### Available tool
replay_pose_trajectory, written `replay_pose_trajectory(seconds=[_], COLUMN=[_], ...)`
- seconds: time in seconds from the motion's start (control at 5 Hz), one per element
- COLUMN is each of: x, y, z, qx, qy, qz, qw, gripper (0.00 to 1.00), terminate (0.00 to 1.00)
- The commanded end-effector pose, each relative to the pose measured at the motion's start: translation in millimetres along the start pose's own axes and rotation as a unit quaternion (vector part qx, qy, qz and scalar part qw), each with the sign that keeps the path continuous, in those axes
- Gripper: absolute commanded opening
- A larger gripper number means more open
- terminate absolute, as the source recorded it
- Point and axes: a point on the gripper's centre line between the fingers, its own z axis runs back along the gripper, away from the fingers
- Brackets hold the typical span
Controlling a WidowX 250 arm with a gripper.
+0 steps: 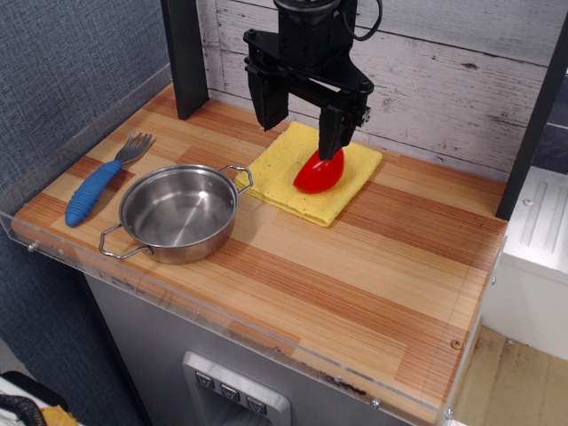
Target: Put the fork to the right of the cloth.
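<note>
The robot's body is matt black throughout, a blocky wrist housing narrowing from a rounded upper section that runs out of the top of the frame. Its gripper (300,111) is built from a wide horizontal bar with angular plates, from which two long, flat, rectangular fingers (267,99) descend, one on each side. A thin black cable loops out beside the upper housing, and small pale screw heads or fittings dot the bar near the base of the nearer finger.
</note>
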Motion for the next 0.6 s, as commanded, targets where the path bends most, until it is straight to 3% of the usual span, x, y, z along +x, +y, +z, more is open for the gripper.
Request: replay_pose_trajectory(seconds=[0.0,0.2,0.4], x=[0.0,-4.5,-10.2], y=[0.0,49.2,93.1], z=[0.0,5.9,9.3], qx=[0.000,0.013,0.008], qy=[0.000,-0.004,-0.015], qz=[0.000,0.064,0.097], qw=[1.0000,0.9979,0.9952], gripper=[1.00,1.00,1.00], terminate=[0.00,0.00,0.00])
